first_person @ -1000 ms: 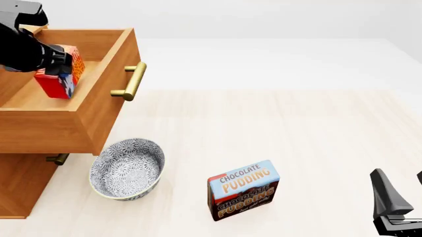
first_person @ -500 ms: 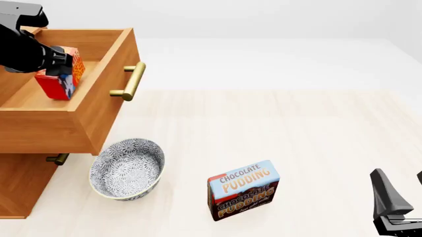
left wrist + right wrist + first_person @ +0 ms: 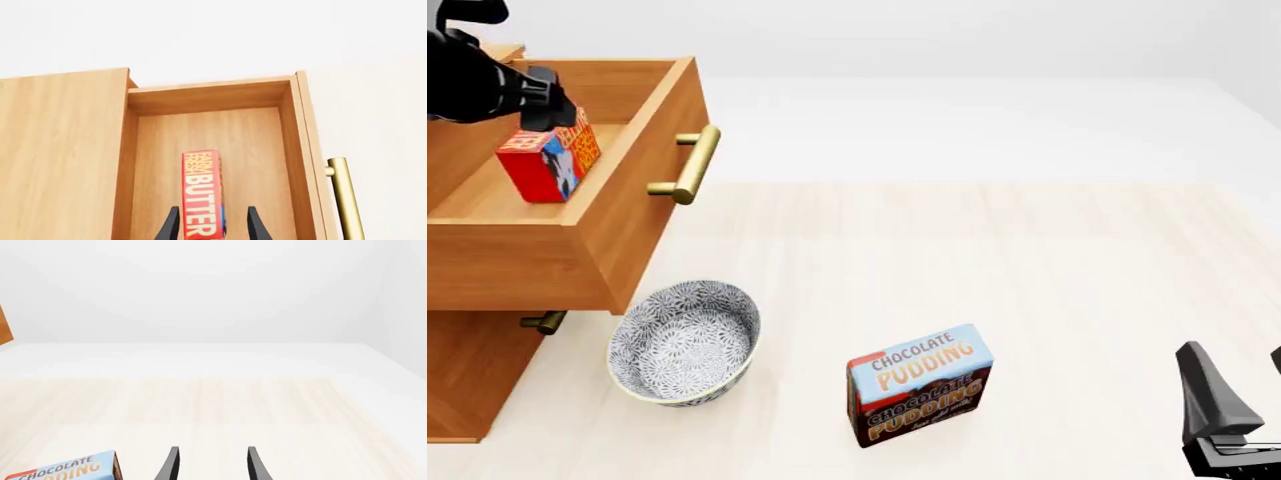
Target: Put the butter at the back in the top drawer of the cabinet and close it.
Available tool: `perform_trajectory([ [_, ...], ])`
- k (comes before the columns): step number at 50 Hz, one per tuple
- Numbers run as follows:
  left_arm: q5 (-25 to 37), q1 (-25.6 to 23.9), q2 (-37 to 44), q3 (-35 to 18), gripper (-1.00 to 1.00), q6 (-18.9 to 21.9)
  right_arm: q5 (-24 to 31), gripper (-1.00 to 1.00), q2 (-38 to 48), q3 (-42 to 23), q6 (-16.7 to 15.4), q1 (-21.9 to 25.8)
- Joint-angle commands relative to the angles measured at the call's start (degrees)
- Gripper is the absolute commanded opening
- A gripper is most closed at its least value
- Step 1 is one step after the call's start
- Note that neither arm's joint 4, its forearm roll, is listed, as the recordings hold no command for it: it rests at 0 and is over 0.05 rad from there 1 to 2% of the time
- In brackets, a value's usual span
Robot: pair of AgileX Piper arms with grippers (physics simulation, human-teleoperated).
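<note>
The butter (image 3: 551,160) stood on its edge on the floor of the open top drawer (image 3: 627,215), and in the front view it sat where it had been half a second before. What had changed was the left gripper (image 3: 545,112): it had risen from around the box to just above it. In the left wrist view its fingers (image 3: 170,226) were spread, one on each side of the butter (image 3: 202,192) with a gap showing, so they gripped nothing. The drawer was pulled out of the cabinet (image 3: 461,380) as before, its brass handle (image 3: 693,165) facing the table (image 3: 1028,270).

The bowl (image 3: 683,341), the pudding box (image 3: 920,384) and the right gripper (image 3: 1228,415) had not shifted. The right gripper's fingers were spread over bare table in its wrist view. The frame edge cut off most of the left arm, the cabinet's left part and the lower fingertips of both grippers.
</note>
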Motion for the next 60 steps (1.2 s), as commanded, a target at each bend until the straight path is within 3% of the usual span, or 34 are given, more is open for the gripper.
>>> perform_trajectory([
  [1,1.18,-1.15,-1.51,-2.09,1.0,-0.29,0.0,1.0,0.0,0.0,0.0,0.01],
  [18,3.23,-5.33,-4.9,-4.34,1.0,-0.19,0.0,1.0,-0.01,0.0,0.01,-0.01],
  [19,3.26,-8.9,-5.49,-4.95,1.0,-0.42,0.0,1.0,-0.01,0.0,0.0,0.0],
  [28,2.69,-10.45,-6.04,-4.36,1.0,-1.29,0.0,1.0,0.0,0.0,0.0,0.0],
  [30,2.08,-13.44,-5.64,-4.16,1.0,-2.79,0.0,1.0,0.0,0.0,0.01,0.0],
  [39,0.98,-16.43,-4.89,-3.69,1.0,-3.9,0.0,1.0,0.01,0.0,0.01,0.0],
  [44,-1.5,-19.61,-4.49,-0.23,1.0,-4.01,0.0,1.0,0.0,0.0,0.01,0.0],
  [53,-3.8,-25.25,-2.98,1.49,1.0,-4.83,0.0,1.0,0.0,0.0,0.0,-0.01],
  [60,-4.89,-26.79,-2.22,3.12,1.0,-2.81,0.0,1.0,0.0,0.0,-0.01,0.01],
])
